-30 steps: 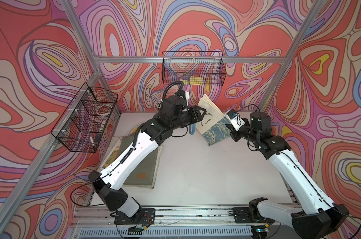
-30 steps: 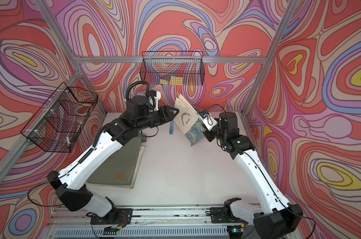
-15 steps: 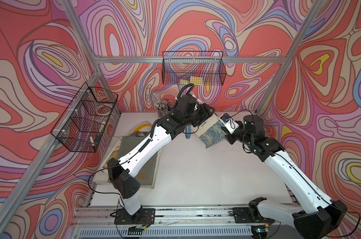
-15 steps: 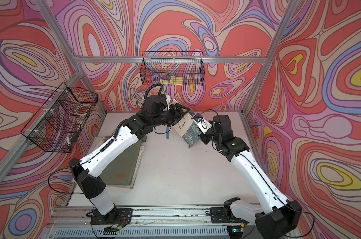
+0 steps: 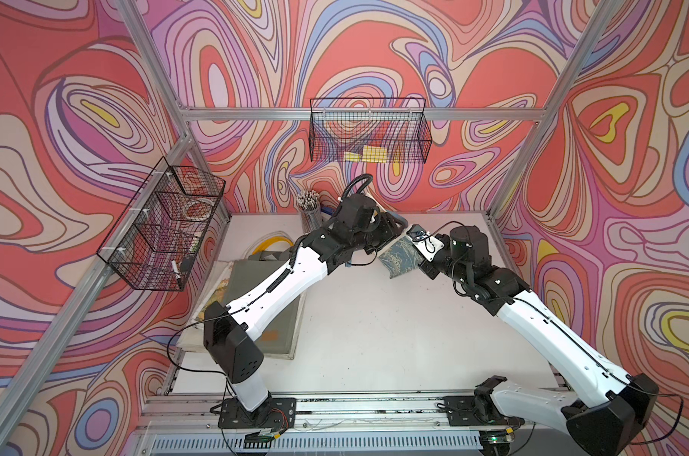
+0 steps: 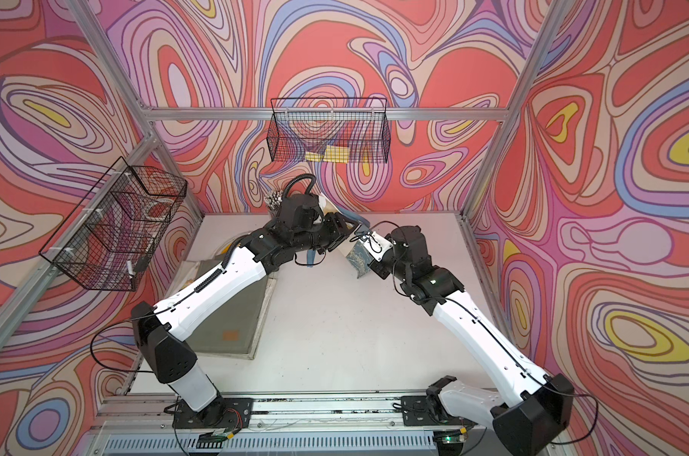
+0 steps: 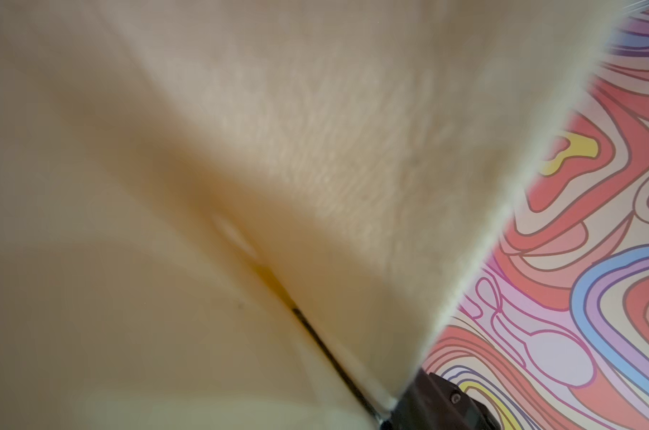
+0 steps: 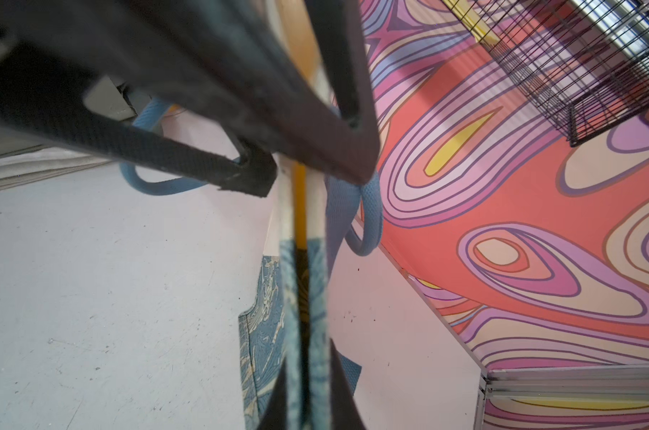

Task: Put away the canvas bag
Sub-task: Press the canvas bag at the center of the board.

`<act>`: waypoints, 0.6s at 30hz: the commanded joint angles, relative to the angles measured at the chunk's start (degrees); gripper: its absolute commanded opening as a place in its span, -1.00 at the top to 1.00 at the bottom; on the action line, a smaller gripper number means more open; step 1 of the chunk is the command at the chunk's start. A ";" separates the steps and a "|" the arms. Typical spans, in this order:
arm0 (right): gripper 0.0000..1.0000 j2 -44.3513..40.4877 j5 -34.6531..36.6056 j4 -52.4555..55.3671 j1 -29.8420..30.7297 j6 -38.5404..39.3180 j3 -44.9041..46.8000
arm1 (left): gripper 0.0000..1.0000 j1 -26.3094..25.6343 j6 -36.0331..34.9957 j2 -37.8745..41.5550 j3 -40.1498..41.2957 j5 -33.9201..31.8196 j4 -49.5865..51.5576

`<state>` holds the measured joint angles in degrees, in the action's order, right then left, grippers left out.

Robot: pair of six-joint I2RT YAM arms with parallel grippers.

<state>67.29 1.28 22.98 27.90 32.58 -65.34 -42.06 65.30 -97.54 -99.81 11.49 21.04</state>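
Observation:
The canvas bag is cream with a blue patterned lower part and blue handles, and it hangs above the back of the table in both top views. My right gripper is shut on the bag's blue patterned edge. My left gripper has its two fingers on either side of the cream upper edge and one blue handle, still closing on them. Cream cloth fills the left wrist view, with one black finger beside it. The arms hide most of the bag from above.
A wire basket with yellow items hangs on the back wall. Another wire basket hangs on the left wall. A stack of flat bags lies on the table's left side. A cup of sticks stands at the back.
The left arm has stretched further right and its gripper now sits on the bag's top edge close to the right gripper. The bag has come lower and shows less cream from above.

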 commanded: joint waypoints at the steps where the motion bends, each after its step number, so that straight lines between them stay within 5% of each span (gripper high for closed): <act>1: 1.00 -1.76 -0.53 -5.68 1.62 1.05 0.87 | 0.34 0.35 -1.01 2.56 1.44 -0.56 2.52; 5: 1.00 -2.31 -3.21 -7.18 1.89 -0.25 2.61 | 0.85 2.01 0.23 4.83 5.67 0.52 0.17; 7: 0.89 -2.72 -4.52 -7.60 1.89 -1.38 3.80 | 0.96 3.39 0.95 6.12 7.57 1.81 -0.85; 12: 0.23 -4.69 -11.22 -10.75 1.89 -4.05 9.32 | 1.00 7.37 3.47 8.60 11.59 7.03 -4.65; 18: -0.17 -8.54 -15.33 -22.24 1.89 -8.53 19.08 | 1.00 11.53 4.67 9.56 12.37 16.34 -7.63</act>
<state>60.31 -10.41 7.51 29.67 27.33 -49.43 -31.73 68.93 -90.11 -87.11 22.63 18.52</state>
